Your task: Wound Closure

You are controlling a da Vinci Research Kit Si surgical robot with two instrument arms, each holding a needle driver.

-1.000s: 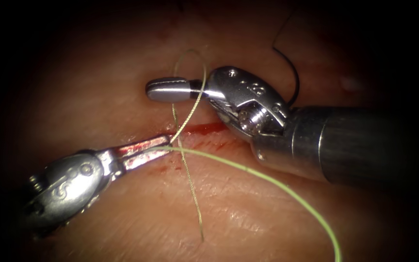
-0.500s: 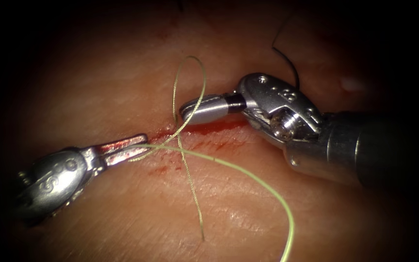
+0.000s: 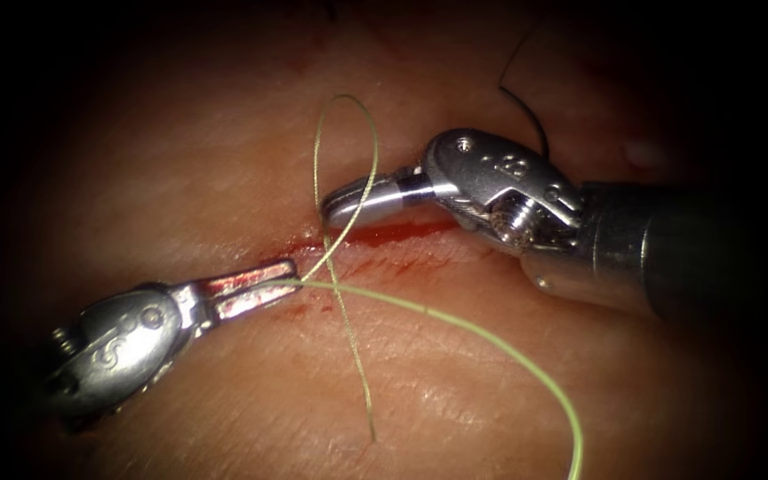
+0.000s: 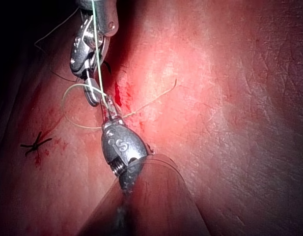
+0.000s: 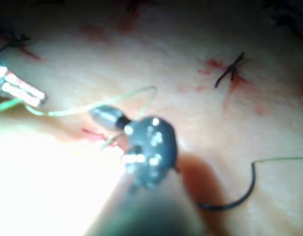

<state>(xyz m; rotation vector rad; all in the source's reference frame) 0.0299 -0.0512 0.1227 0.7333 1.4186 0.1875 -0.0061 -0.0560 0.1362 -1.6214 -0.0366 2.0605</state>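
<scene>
Green thread (image 3: pixel 455 322) in left pincer (image 3: pixel 264 286)

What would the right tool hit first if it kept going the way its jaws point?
Probably the thread loop: the right tool points left along the cut, tip at the loop's strands. Beyond lies bare tissue. Depth is unclear, so it may pass above them. The left tool holds thread lower down.

Left end effector (image 3: pixel 291 283) clamped shut; right end effector (image 3: pixel 329 207) closed, empty.
</scene>
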